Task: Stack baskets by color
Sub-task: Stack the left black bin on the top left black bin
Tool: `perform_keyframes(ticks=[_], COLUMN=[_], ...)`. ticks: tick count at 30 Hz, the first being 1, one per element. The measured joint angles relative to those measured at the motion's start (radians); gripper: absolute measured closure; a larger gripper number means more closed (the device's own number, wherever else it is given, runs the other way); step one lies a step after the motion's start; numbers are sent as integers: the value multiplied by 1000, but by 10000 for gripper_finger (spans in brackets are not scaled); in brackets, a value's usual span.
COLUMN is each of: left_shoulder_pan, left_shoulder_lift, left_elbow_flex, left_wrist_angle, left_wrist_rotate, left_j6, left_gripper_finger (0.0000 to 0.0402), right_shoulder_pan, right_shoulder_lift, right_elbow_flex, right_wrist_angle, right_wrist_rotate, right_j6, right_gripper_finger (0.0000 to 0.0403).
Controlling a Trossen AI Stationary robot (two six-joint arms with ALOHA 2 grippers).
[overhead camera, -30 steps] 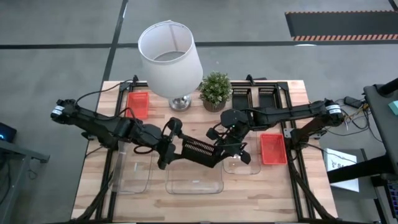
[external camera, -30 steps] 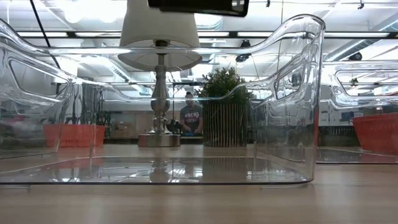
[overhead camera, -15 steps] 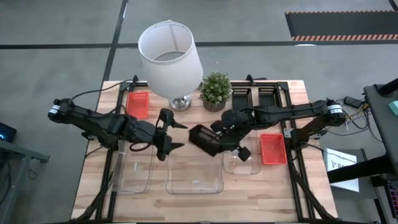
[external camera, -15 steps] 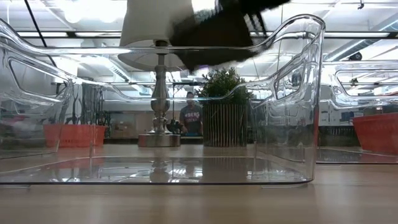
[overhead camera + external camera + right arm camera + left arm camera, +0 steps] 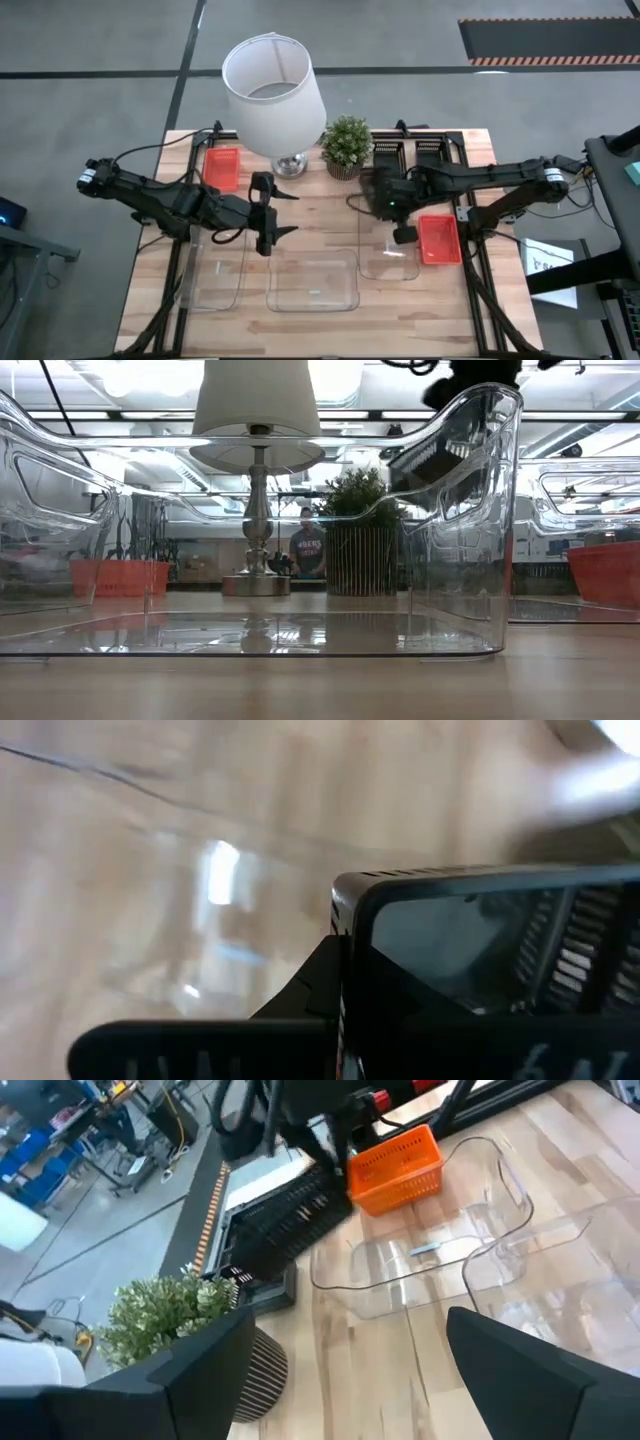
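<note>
My right gripper (image 5: 386, 200) is shut on a black slatted basket (image 5: 285, 1220), which hangs tilted above the table's far right, beside the potted plant (image 5: 347, 145). More black baskets (image 5: 430, 155) rest on the table behind it. My left gripper (image 5: 268, 212) stands open with nothing between its fingers, left of the table's middle. Three clear baskets (image 5: 312, 283) sit in a row along the near side. One red-orange basket (image 5: 223, 168) rests at the far left and another (image 5: 438, 240) at the right. My right gripper holds the black basket by its rim (image 5: 350, 910), near one end. The fingers come slanting down from above. The basket is lifted clear of the table and hangs steeply tilted below them (image 5: 440, 455). The gripper's own body hides where the fingertips lie.
A white lamp (image 5: 273, 95) on a metal base stands at the table's far middle, close to the plant. In the low view a person (image 5: 307, 550) shows far off in the room behind the table.
My right gripper has carried the black basket from the table's middle, by my left gripper, toward the far right edge. It has rolled and tipped downward, so the basket has gone from nearly level to steeply tilted. My left gripper has rolled in place and stands empty.
</note>
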Motion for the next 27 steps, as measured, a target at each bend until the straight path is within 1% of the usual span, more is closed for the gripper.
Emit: perform_keyframes(ticks=[2, 5, 8, 14, 16, 19, 25, 27], left_shoulder_pan=[0, 0, 0, 0, 0, 0, 4, 6], left_shoulder_lift=[0, 0, 0, -13, -20, -32, -53, -66], left_elbow_flex=[0, -8, -30, -104, -130, -161, -239, -270], left_wrist_angle=[0, 6, 24, 121, 164, 219, 356, 365], left_wrist_rotate=[-5, -21, -22, -25, -37, -112, -374, -415], left_j6=[-15, -17, -16, -12, 10, 59, 143, 146], left_gripper_finger=[88, 88, 88, 88, 88, 88, 88, 88], right_shoulder_pan=[-1, -10, -35, -112, -143, -191, -272, -291], right_shoulder_lift=[-14, -25, -23, 5, 16, 38, 79, 92], right_elbow_flex=[-1, -7, -13, -14, -14, -14, -14, -14], right_wrist_angle=[-40, -69, -71, -71, -77, -78, -76, -75], right_wrist_rotate=[80, 139, 148, 161, 163, 164, 163, 163], right_j6=[45, 80, 77, 62, 60, 58, 44, 36], right_gripper_finger=[394, 394, 394, 394, 394, 394, 394, 394])
